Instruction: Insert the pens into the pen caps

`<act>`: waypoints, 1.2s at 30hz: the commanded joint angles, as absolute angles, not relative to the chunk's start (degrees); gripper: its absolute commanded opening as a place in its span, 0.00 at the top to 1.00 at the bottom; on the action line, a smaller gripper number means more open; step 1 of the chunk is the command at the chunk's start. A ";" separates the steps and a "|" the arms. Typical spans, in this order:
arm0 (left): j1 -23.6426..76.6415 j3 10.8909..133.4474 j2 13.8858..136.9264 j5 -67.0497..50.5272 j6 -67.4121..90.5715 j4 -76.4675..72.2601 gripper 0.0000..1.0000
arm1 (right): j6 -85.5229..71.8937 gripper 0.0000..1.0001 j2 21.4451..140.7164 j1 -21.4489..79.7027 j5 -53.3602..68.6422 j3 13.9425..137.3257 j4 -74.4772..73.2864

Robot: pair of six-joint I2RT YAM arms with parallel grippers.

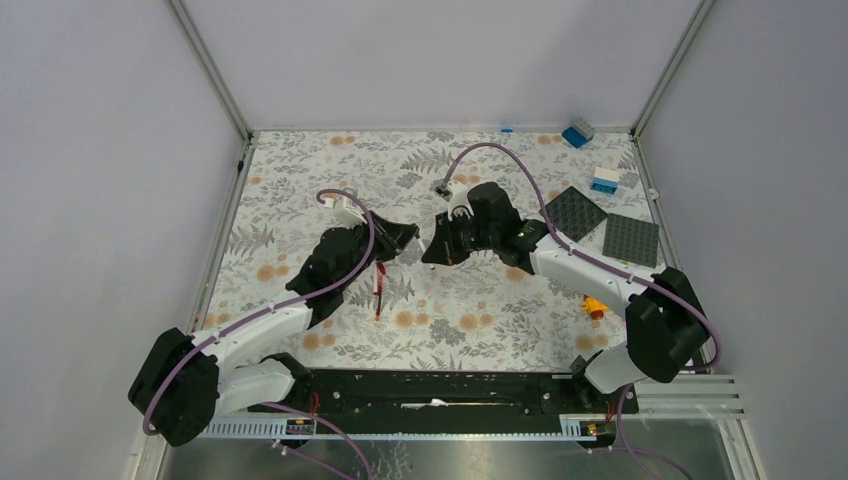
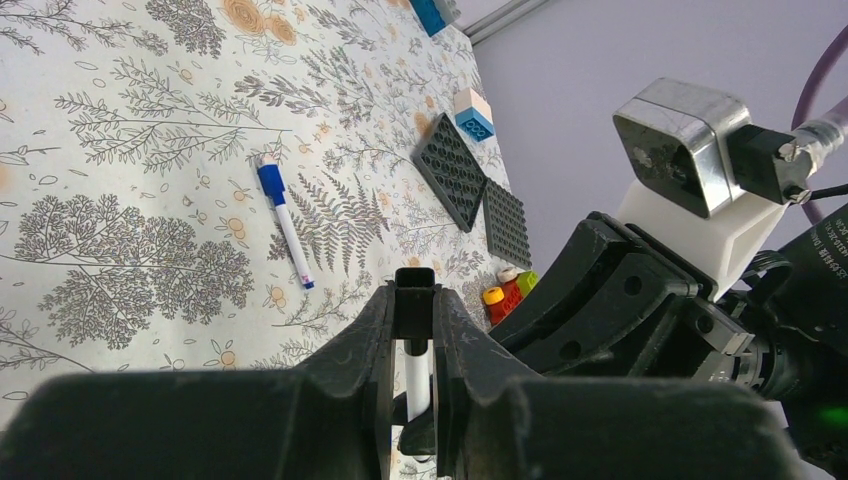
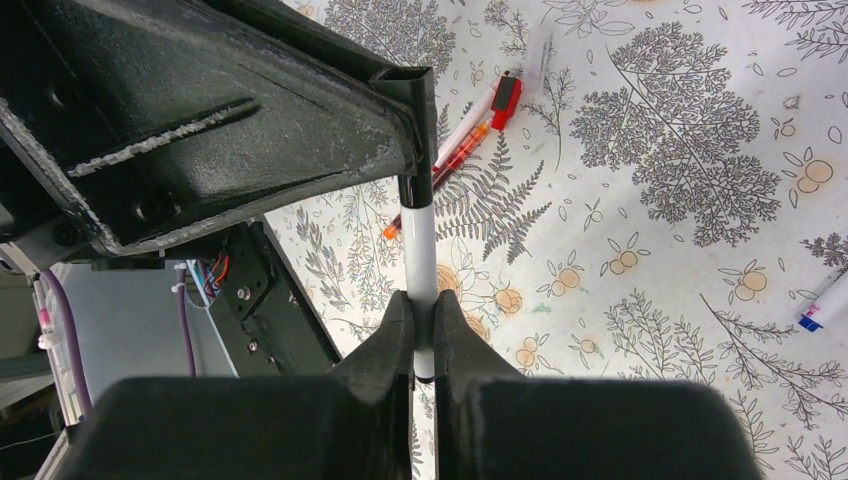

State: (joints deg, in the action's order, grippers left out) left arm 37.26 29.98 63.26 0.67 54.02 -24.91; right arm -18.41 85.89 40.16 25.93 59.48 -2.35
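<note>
Currently both arms meet above the middle of the bench (image 1: 300, 190), fingertips almost touching.

- Left gripper (image 2: 413, 300): jaws pressed together on the black cap (image 2: 415, 288), which sits right at its fingertips.
- Right gripper (image 3: 420, 312): fingers clamped on the barrel of the white pen (image 3: 419, 250), partway along its length.
- The white pen runs straight from the right gripper to the left gripper, and its far end meets the black cap. Both are held in the air. I cannot tell whether the cap is fully seated.

Other task items lying flat on the bench:
- The red-capped pen (image 3: 505, 95) and the red pen (image 3: 455, 160) lie side by side, nearly parallel, under the left gripper towards the near edge.
- The blue-capped pen (image 2: 287, 232) lies alone under the right gripper, near the middle of the bench.

Clutter:
- Two grey baseplates (image 1: 575, 212) lie near the right edge.
- A white-and-blue brick (image 1: 604, 180) sits just beyond them.
- A blue brick (image 1: 577, 133) is at the far right corner.
- Small red and yellow bricks (image 1: 593, 307) are by the right arm's elbow.
</note>
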 commanded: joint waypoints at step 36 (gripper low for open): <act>41.31 54.53 34.35 25.59 30.62 45.03 0.01 | -27.86 1.00 92.93 38.87 0.31 60.75 -9.34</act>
State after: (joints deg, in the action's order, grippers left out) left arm 41.45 55.68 36.69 19.64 34.15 40.58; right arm -26.39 89.34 38.68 2.79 54.68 -6.02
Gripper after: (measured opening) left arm 0.986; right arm 0.056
